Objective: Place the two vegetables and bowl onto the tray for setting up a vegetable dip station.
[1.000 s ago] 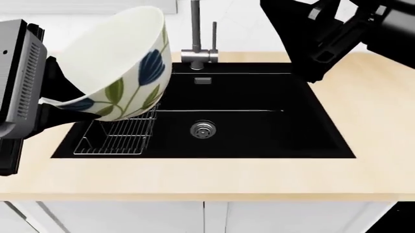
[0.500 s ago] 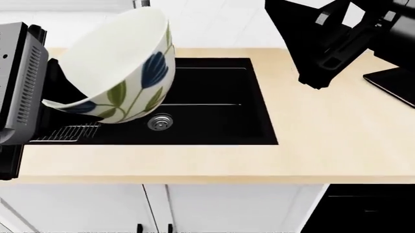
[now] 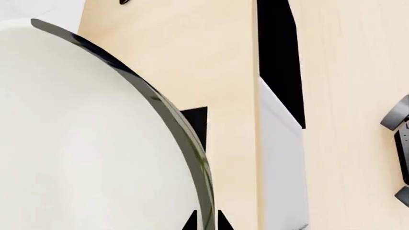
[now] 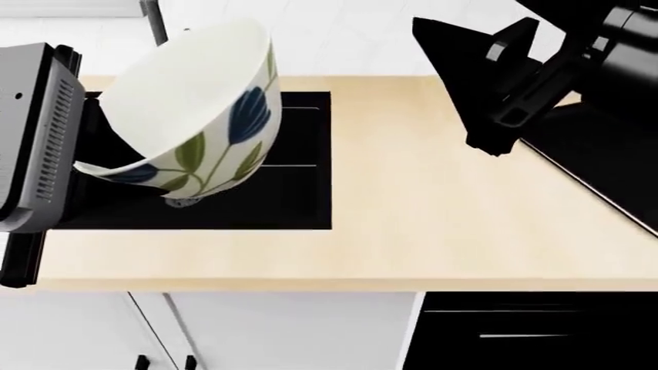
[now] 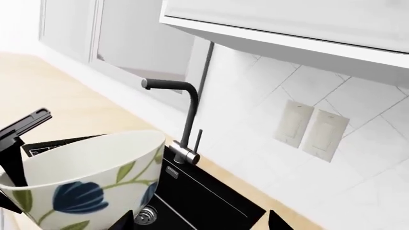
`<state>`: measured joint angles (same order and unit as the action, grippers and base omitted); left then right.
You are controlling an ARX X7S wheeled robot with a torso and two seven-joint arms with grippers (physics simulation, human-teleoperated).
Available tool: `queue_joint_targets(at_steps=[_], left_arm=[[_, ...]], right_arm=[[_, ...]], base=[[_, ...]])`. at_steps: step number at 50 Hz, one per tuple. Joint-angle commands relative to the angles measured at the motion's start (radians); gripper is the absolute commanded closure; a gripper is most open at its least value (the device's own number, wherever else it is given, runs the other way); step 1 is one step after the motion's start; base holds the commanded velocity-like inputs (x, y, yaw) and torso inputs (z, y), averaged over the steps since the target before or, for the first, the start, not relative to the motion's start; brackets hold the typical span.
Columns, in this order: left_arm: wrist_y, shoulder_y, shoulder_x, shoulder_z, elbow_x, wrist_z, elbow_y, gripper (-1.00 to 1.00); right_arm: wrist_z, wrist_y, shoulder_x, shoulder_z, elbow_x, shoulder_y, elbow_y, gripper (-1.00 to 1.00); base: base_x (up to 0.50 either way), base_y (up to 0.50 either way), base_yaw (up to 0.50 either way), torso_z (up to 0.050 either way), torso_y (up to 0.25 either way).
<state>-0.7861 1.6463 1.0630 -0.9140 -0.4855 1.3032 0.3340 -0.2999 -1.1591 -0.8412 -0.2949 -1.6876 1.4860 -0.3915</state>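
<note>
The left gripper's fingers [image 5: 16, 148] are clamped over the rim of the bowl [image 4: 190, 108], one dark finger seen inside the rim in the right wrist view. The bowl is held aloft and tilted, its flowered side turned toward the sink basin [image 4: 298, 162] below it; it rests on nothing. In the left wrist view only the plain cream inside and the dark rim edge are shown.

The right gripper [image 4: 494, 131] is raised over the wooden tabletop [image 4: 432, 216], near the tray [image 4: 606, 166], whose glossy black corner is seen at the right edge of the head view. Whether its fingers are parted or closed cannot be told. No cucumber or carrot is visible.

The bowl is well apart from the tray, with bare tabletop between. A rim pinch on a deep tilted bowl is judged weak: the bowl could pivot or slip during the carry. The raised right arm stands across the likely path and could be struck.
</note>
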Motion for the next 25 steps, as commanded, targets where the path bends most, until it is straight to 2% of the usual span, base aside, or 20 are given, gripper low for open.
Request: queue_joint_targets(at_steps=[1,25], left_arm=[[0.004,0.008,-0.007,0.0,0.003,-0.005,-0.002,1.0],[0.011,0.005,-0.016,-0.007,0.003,-0.012,-0.008,1.0]], right_arm=[[-0.002,0.001,-0.01,-0.002,-0.011,-0.008,-0.005,-1.0],[-0.004,0.018,-0.022,0.003,-0.021,-0.029,-0.017,-1.0]], base=[[0.05,-0.5,0.0,0.0,0.0],[0.06,-0.5,0.0,0.0,0.0]])
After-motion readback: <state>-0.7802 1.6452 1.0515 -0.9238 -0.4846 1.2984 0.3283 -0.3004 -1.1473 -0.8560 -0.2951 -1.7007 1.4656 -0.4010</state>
